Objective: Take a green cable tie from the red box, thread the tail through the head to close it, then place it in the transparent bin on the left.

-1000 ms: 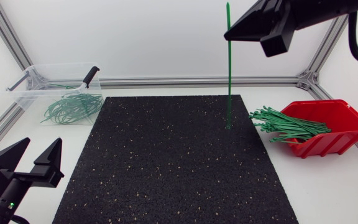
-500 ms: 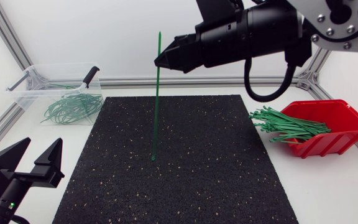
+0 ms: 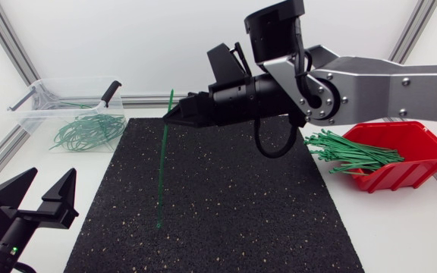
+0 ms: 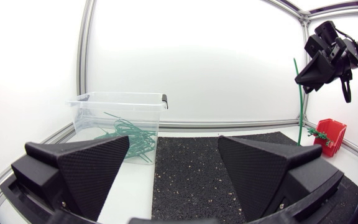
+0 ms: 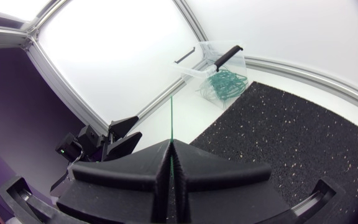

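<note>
Green cable tie hangs near upright over the black mat, toward the mat's 9 o'clock side. It is pinched close to its upper end by the right gripper, whose fingers are pressed together on it.

The right arm reaches in from 3 o'clock and across past the middle. The red box, with its spare ties, sits at the mat's 3 o'clock. The transparent bin at 10 o'clock holds closed ties. The left gripper waits at 8 o'clock with its fingers spread wide and nothing between them.

The step in hand looks like lowering the tie toward the mat. The long free tail will sway, so the carry should be slow and the strap kept vertical. I cannot tell whether its lower tip touches the mat; dragging it would bend it. The tie should go down onto the mat, laid so that both ends stay reachable. Which end is the head is too small to tell.
</note>
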`<move>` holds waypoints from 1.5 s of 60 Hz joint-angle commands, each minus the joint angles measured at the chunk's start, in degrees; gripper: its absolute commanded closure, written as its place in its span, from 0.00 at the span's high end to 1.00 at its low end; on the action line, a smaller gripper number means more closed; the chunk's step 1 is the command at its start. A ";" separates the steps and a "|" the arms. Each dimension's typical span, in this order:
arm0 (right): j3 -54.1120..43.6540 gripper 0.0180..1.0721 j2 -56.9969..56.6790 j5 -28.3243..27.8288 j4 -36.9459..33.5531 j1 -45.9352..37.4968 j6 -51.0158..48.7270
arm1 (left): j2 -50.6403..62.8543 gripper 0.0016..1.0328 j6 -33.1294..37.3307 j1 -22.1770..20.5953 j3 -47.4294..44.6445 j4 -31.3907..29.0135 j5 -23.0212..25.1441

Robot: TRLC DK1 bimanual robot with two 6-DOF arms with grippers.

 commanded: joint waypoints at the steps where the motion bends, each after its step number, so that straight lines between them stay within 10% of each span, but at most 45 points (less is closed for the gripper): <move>1: -3.24 0.06 0.20 -0.01 2.23 -0.93 1.54 | -0.14 0.97 -0.58 -0.48 -2.28 -1.48 0.08; 45: -23.10 0.06 -4.55 0.60 6.27 -14.64 -9.89 | -0.14 0.97 -0.58 -1.27 -2.28 -1.48 0.08; 60: -24.51 0.59 -5.78 4.56 5.30 -14.12 -14.37 | -0.14 0.97 -0.58 -1.19 -2.28 -1.48 0.08; 90: -12.99 0.68 -8.85 15.28 -19.84 -2.16 -39.59 | -0.14 0.97 -0.58 -1.01 -2.28 -1.48 0.08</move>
